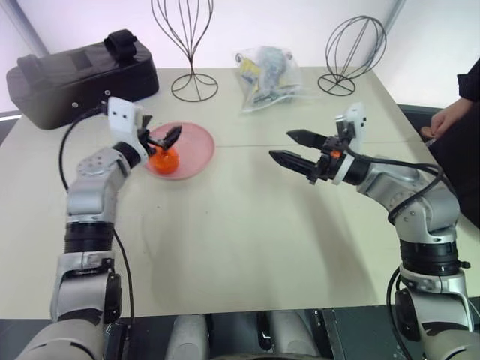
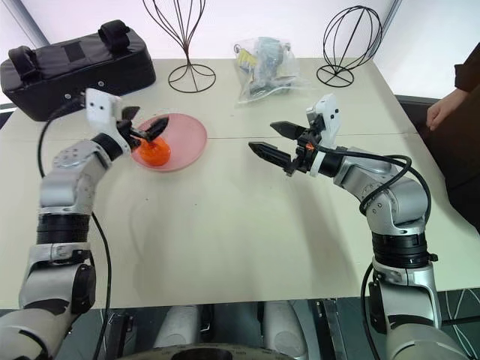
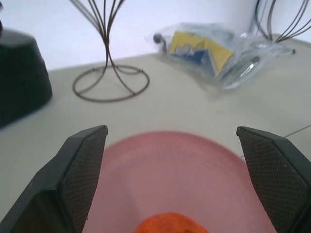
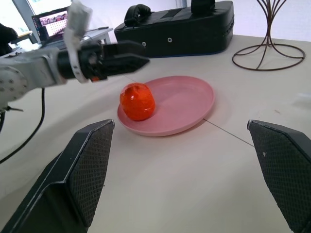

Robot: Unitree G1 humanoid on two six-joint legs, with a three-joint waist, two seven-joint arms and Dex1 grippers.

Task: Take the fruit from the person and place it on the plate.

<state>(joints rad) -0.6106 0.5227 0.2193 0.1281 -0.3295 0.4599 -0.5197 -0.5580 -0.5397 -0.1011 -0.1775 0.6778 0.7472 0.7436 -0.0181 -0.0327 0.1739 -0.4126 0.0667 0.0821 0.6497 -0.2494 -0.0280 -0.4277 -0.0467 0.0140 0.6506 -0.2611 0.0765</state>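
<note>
- On the table [image 1: 247, 247], toward the robot's left, the plate [image 1: 196, 147] carries the fruit [image 1: 164, 160], which sits on the near part of the plate, close to its rim.
- The left gripper [image 1: 160, 140] hangs just above and behind the fruit with its fingers [image 3: 82, 170] spread wide; no pad touches the fruit, so the fruit looks set down and let go.
- The gripper points level over the plate, likely so that it can back away without nudging the fruit.
- The right gripper [image 1: 294, 147] hovers over the bare middle of the table, well apart from the plate, fingers [image 4: 82, 174] wide and holding nothing; it appears parked out of the left arm's way.
- The person's hand [image 1: 442, 120] rests at the table's right edge, empty as far as can be seen, fitting a handover already made.
- A clear bag [image 1: 266, 75] at the far side holds packets that are too blurred to name; a black case [image 1: 82, 75] lies shut, its contents hidden.
- One wire stand is behind the plate and another to the right of the bag.
</note>
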